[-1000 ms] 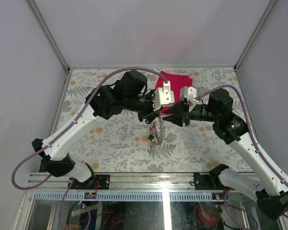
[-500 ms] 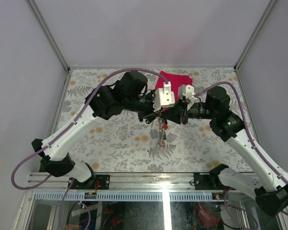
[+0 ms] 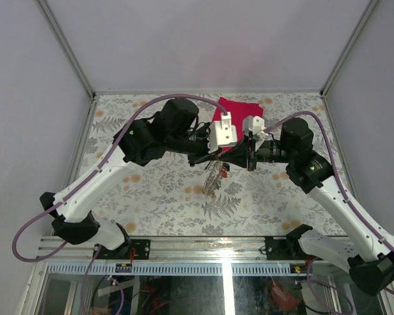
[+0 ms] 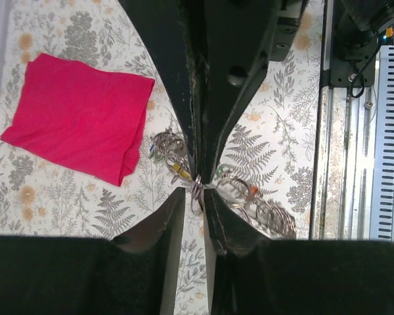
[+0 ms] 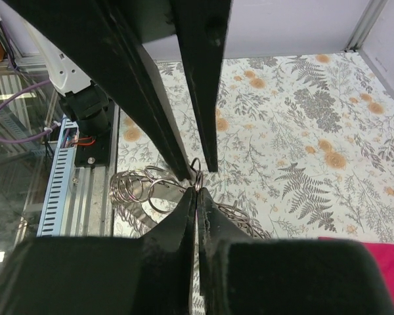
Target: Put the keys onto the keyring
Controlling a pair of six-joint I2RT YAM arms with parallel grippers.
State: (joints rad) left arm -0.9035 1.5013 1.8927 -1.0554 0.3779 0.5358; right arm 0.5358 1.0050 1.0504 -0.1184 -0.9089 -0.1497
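Well, the two grippers meet tip to tip over the middle of the table (image 3: 151, 197). The left gripper (image 4: 195, 194) has its fingers slightly open, with a clear gap between them, and the thin wire of the keyring (image 4: 198, 188) sits loose between its tips. The right gripper (image 5: 197, 194) comes from the other side, and its fingers are squeezed tight on the same bit of wire. The tips of both grippers nearly touch each other. A bunch of shiny wire loops (image 4: 269, 216) spreads out on both sides of the pinch and hangs down under the grippers. I cannot tell if its low end rests on the table. The keys (image 4: 253, 191) are tiny and sit among the loops, one orange and one yellow-green. A folded red cloth (image 4: 79, 115) lies flat on the table near the back, apart from the grippers.
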